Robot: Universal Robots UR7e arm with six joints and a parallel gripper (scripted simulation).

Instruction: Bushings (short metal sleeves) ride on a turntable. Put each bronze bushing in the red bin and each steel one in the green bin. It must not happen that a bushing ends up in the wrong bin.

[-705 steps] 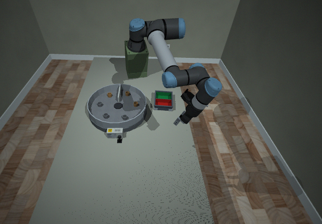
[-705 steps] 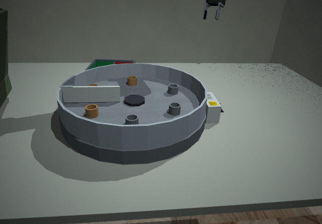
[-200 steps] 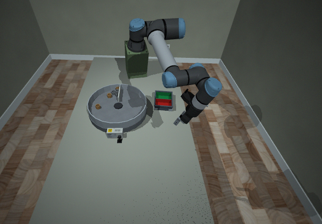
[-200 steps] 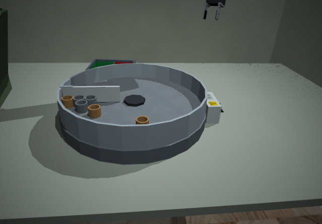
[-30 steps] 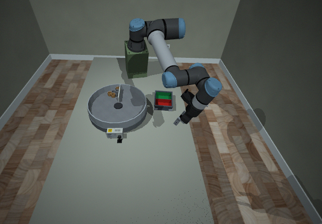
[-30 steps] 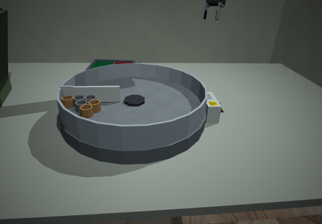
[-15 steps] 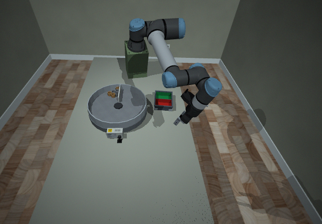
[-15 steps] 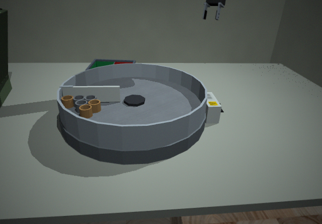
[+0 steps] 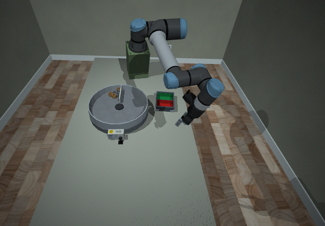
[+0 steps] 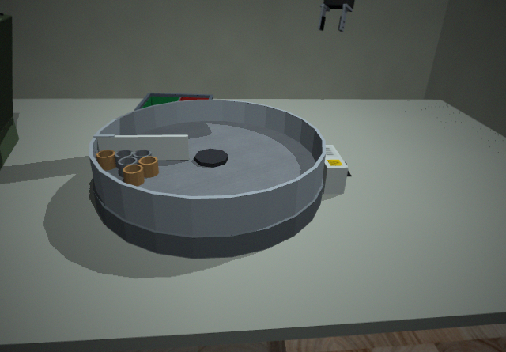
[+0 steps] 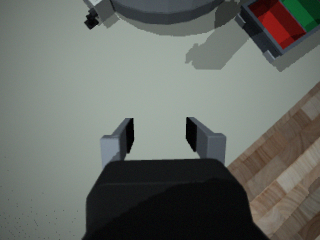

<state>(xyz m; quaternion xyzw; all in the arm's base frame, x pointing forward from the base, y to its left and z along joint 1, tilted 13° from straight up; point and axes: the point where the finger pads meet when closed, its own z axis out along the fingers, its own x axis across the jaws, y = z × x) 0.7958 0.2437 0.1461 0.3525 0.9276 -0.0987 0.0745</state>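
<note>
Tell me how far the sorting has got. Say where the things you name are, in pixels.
Nothing looks sorted: the red bin (image 9: pixel 165 103) (image 11: pixel 277 24) and green bin (image 9: pixel 165 96) (image 11: pixel 304 14) show no bushings. The open gripper (image 9: pixel 182 120) (image 10: pixel 331 25) (image 11: pixel 160 128) holds nothing. Left: three bronze bushings (image 10: pixel 134 177) and three steel bushings (image 10: pixel 126 168), on the turntable (image 9: pixel 107 113) (image 10: pixel 245 156).

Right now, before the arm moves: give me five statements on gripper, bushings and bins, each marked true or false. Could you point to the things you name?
1. The black two-finger gripper (image 9: pixel 182 121) (image 10: pixel 331 29) (image 11: pixel 160 128) is open. True.
2. The gripper hovers over the round grey turntable (image 9: pixel 94 113) (image 10: pixel 208 217) (image 11: pixel 165 16). False: it is off to one side.
3. Three short bronze bushings stand on the turntable. True.
4. The red bin (image 9: pixel 165 103) (image 11: pixel 276 22) holds a steel bushing. False: no bushing shows in it.
5. The red and green bins adjoin. True.
</note>
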